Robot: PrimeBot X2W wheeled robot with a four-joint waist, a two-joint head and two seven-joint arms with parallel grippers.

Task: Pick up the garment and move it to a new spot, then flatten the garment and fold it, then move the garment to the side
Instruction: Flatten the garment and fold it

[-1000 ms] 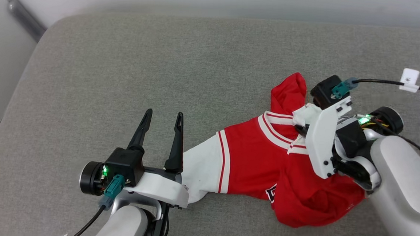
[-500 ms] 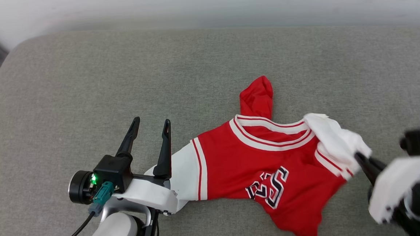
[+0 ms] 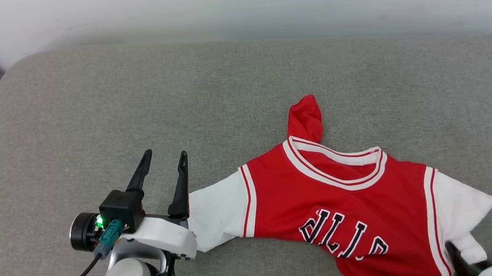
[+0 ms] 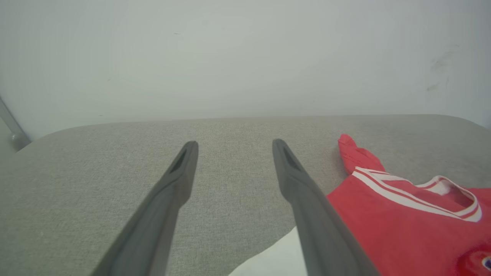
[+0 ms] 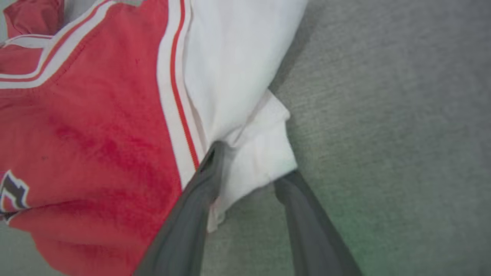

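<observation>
Cushion (image 3: 141, 97): one, grey, carries everything.
Shirt (image 3: 339, 192): one, front up, right of centre on cushion, mostly spread. Red flap (image 3: 306, 117) bunched beyond collar (image 3: 337, 166).
Likely light, limp jersey, not fragile, won't hold shape. Best pinched at edges: shoulder seams or hem corners, both sides together.
Claws: two.
Left claw (image 3: 165, 152) wide, empty, just beside left sleeve (image 3: 216, 216).
Right claw (image 5: 251, 165) jaws apart, right sleeve (image 5: 238, 76) corner loose between them, no pinch.
Sleeves: two, white.
</observation>
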